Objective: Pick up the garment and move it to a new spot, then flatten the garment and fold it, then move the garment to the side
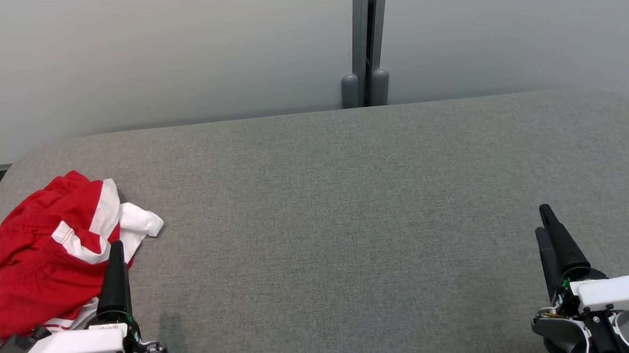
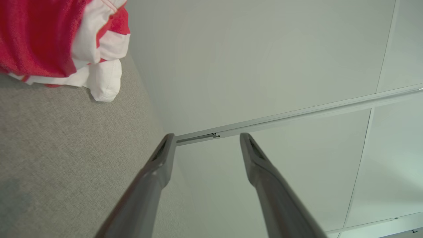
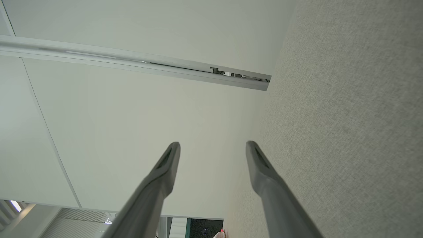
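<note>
Garment [image 1: 39,261] lying crumpled at left end of grey table [image 1: 348,196]; not yet lifted, flattened or folded, so whole task left. Left gripper [image 2: 207,136] spread wide, empty, just beside it; right gripper [image 3: 213,143] spread wide, empty, well apart.

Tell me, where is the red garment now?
Head view: the crumpled red and white garment lies at the grey table's left edge, beside the open left gripper, not held.
</note>
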Available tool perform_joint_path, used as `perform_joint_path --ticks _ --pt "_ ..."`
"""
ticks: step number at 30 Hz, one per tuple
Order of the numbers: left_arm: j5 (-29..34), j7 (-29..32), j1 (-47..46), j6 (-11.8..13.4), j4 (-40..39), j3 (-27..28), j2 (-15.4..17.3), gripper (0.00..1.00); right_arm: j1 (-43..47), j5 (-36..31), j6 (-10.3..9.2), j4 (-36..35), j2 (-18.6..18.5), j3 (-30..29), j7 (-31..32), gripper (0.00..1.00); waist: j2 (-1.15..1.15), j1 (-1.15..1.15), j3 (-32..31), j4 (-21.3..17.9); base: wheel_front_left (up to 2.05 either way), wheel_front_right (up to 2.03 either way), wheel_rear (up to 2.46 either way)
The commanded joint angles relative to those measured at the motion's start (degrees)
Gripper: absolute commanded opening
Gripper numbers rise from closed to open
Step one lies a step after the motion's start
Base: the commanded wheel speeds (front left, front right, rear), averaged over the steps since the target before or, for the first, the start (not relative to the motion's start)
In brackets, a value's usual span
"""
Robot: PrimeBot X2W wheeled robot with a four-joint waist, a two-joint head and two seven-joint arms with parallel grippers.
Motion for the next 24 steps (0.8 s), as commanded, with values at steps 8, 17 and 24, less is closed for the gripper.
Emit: perform_joint_path --ticks 8,17,24 --pt "11.23 -2.16 -1.93 0.62 -2.71 -0.71 0.69 1.00 -2.15 -8.77 0.21 -1.92 -0.39 0.92 -2.27 1.00 0.00 0.00 0.01 0.06 0.00 0.00 0.00" --pt "23.40 -3.82 -1.58 2.80 -3.97 -2.44 0.74 1.00 -2.34 -20.12 0.23 -2.65 -0.50 1.66 -3.92 1.00 0.00 0.00 0.04 0.21 0.00 0.00 0.00" --pt "34.24 -5.36 -1.35 4.84 -4.18 -4.02 0.80 1.00 -2.86 -30.88 0.25 -4.05 -0.54 3.29 -5.48 1.00 0.00 0.00 0.15 0.22 0.00 0.00 0.00"
